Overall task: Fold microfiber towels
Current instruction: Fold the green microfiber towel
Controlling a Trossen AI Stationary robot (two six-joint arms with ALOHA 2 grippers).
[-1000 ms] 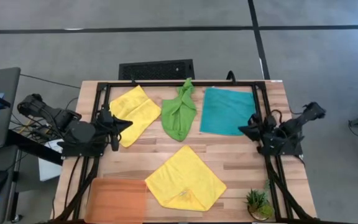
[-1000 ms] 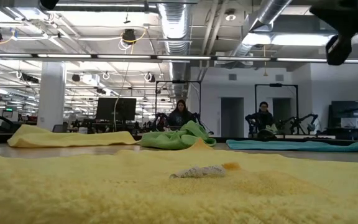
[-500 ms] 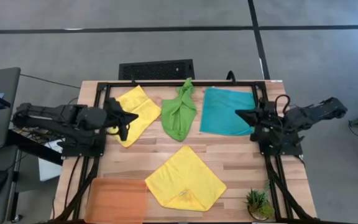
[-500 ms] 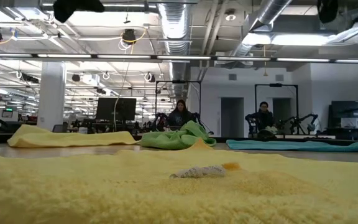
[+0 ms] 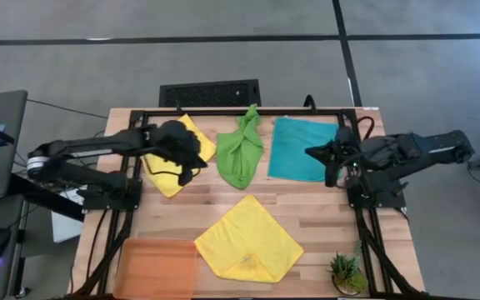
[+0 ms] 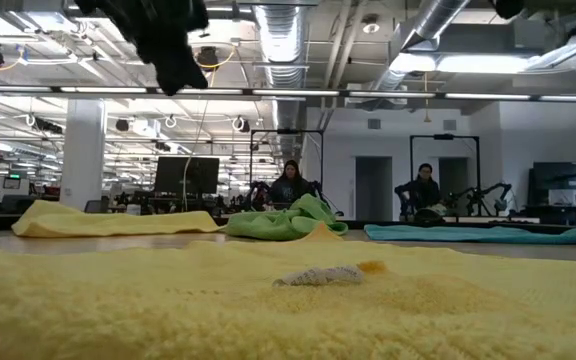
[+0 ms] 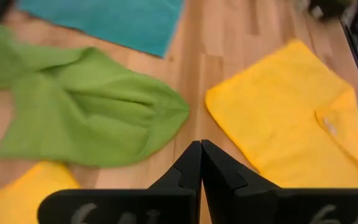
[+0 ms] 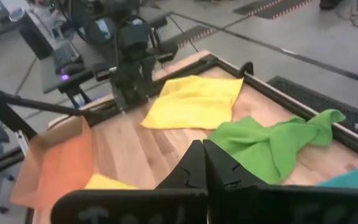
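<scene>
Four towels are lying on the wooden table (image 5: pixel 323 212), none folded neatly. The far-left yellow towel (image 5: pixel 173 162) is lying flat by the table's back-left corner, and the left gripper (image 5: pixel 192 158) is hovering over its right edge with fingers clenched together, holding nothing; the left wrist view is showing the two dark fingers (image 7: pixel 190 165) pressed tip to tip above bare wood between the lime green towel (image 7: pixel 98 112) and the near yellow towel (image 7: pixel 291 118). The lime green towel (image 5: pixel 242 150) is sitting bunched and crumpled at back centre, one corner trailing toward the back frame rail. The teal towel (image 5: pixel 300 148) is lying spread flat just right of it, and the right gripper (image 5: pixel 317 153) is hanging over the teal towel's right side, fingers closed on themselves and gripping nothing, as the right wrist view is showing with its fingers (image 8: pixel 194 158) meeting at the tips. The near yellow towel (image 5: pixel 250 240) is lying spread as a diamond at front centre, apart from the other three. An orange tray (image 5: pixel 157 268) is sitting just beside it at the front-left corner, and a small potted plant (image 5: pixel 346 272) is standing at the front right. In the low view two people (image 6: pixel 290 185) are sitting far back in the room.
</scene>
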